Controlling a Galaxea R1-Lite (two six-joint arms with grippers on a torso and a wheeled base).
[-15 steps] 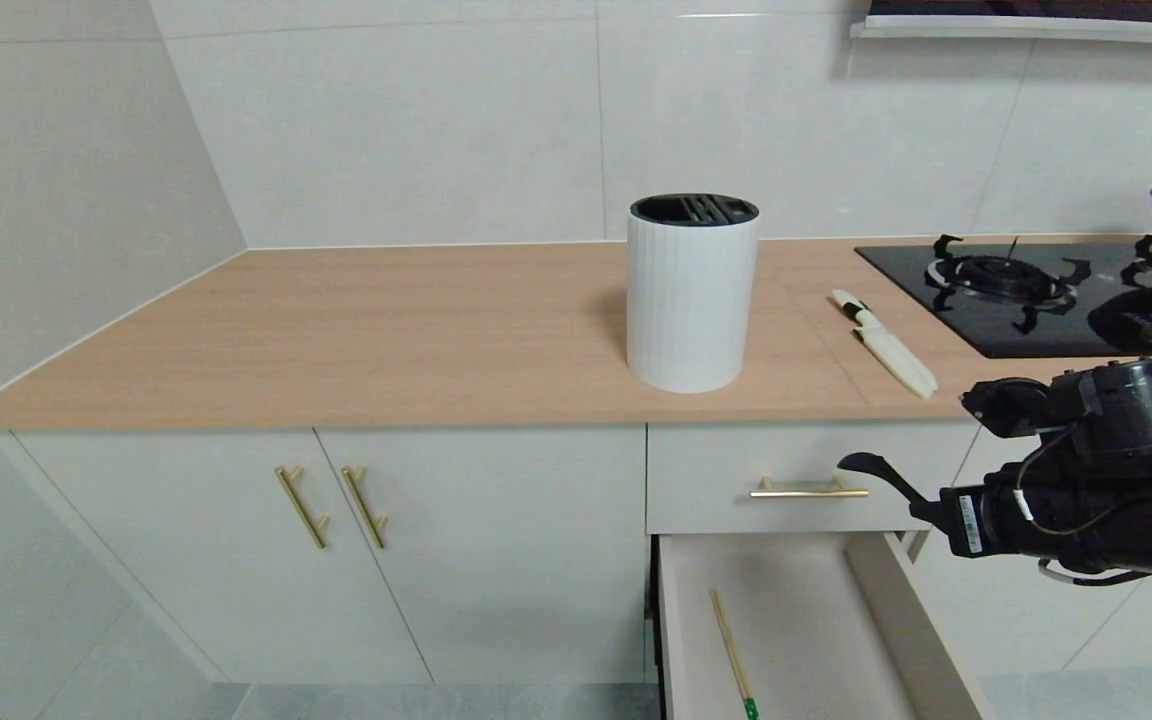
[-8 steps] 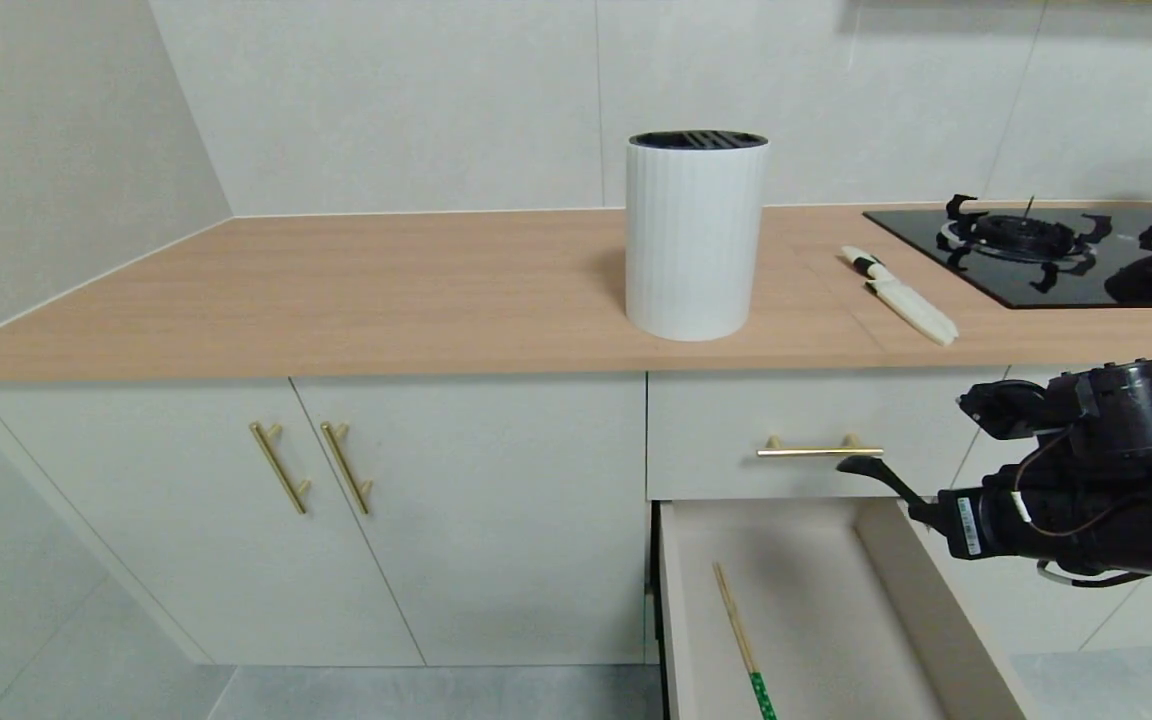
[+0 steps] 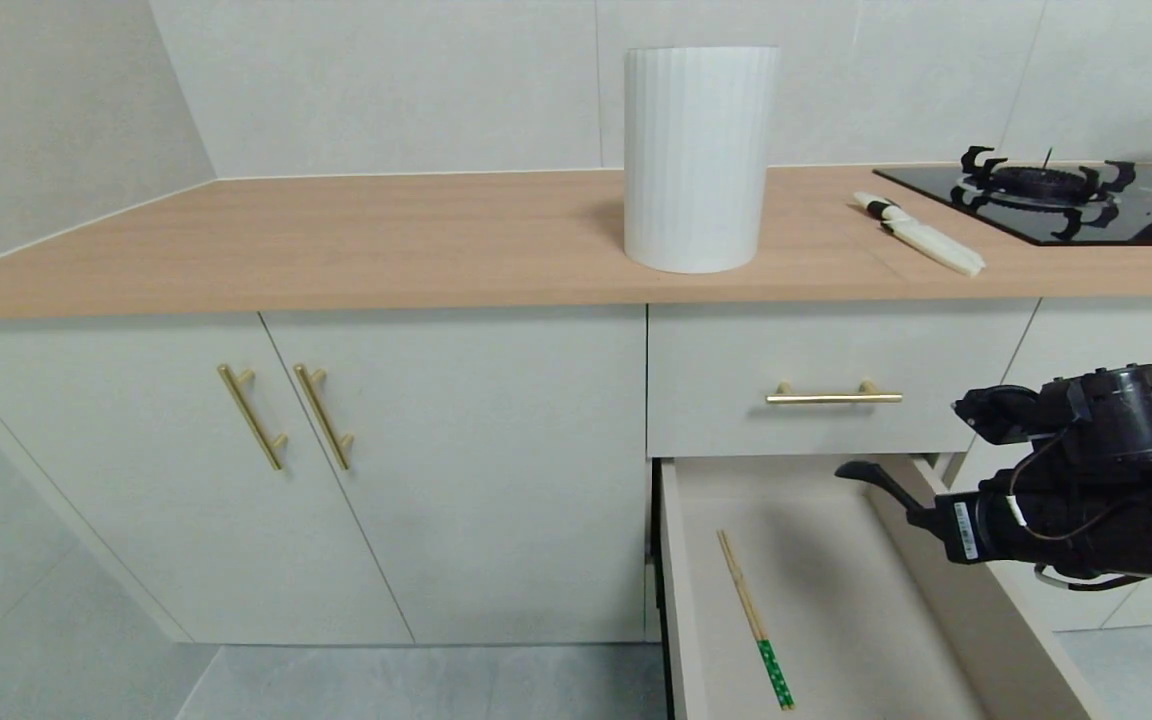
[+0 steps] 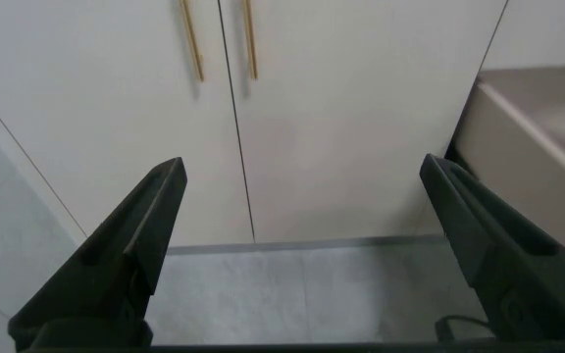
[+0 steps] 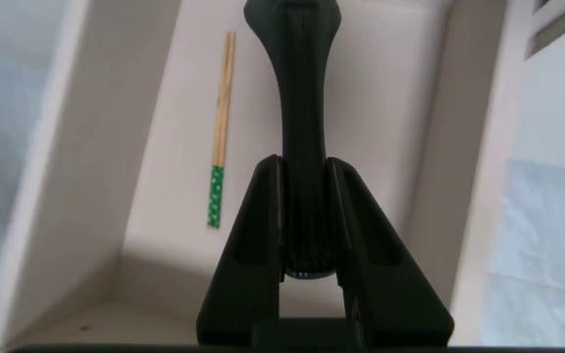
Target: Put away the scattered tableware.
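My right gripper [image 3: 936, 520] is shut on a black utensil [image 3: 871, 478] and holds it over the open drawer [image 3: 678, 590], near the drawer's right wall. In the right wrist view the black utensil [image 5: 300, 108] runs out from between the fingers [image 5: 263, 211] above the drawer floor. A pair of wooden chopsticks [image 3: 756, 620] with green ends lies in the drawer, also seen as chopsticks [image 5: 221, 127]. A white-bladed knife [image 3: 921, 235] lies on the wooden counter [image 3: 336, 240], right of the white ribbed holder [image 3: 698, 158]. My left gripper [image 4: 300, 167] is open, low before the cabinet doors.
A closed drawer with a gold handle [image 3: 833, 397] sits just above the open one. Double cabinet doors with gold handles [image 3: 281, 415] are to the left. A black gas hob [image 3: 1056, 200] occupies the counter's far right. Grey tiled floor lies below.
The head camera has sunk, so counter and holder ride higher in the picture. My right gripper with the black utensil now sits lower against the drawer fronts, over the open drawer.
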